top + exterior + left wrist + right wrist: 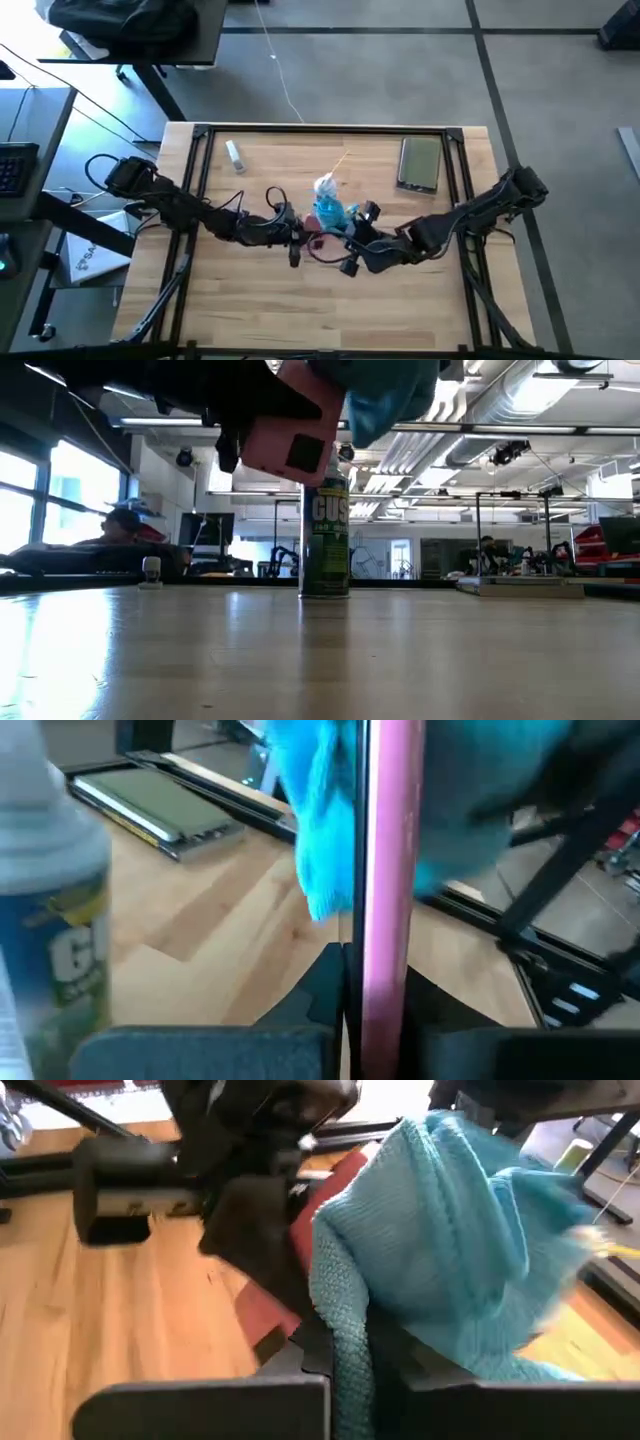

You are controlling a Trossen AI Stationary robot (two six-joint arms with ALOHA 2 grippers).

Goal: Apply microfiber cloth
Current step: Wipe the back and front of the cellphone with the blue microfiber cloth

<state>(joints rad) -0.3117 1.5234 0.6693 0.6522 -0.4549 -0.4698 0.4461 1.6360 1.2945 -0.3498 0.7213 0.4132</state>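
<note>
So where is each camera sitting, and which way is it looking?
High view: above the table, looking straight down; both arms show, left hand and right hand close together mid-table.
Low view: at tabletop height, looking level across at the green can; the hands hang in from above.
Left wrist view: on the left arm, looking past its fingers along the pink slab it grips.
Right wrist view: on the right arm, looking past its fingers at the microfiber cloth it grips.
Shared: all views catch the cloth.

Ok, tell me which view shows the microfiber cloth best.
The right wrist view: the microfiber cloth fills much of the frame's right half, knit visible, bunched in the right arm's jaws. The left wrist view catches a blue edge behind a pink slab. High and low views show only small patches.
</note>
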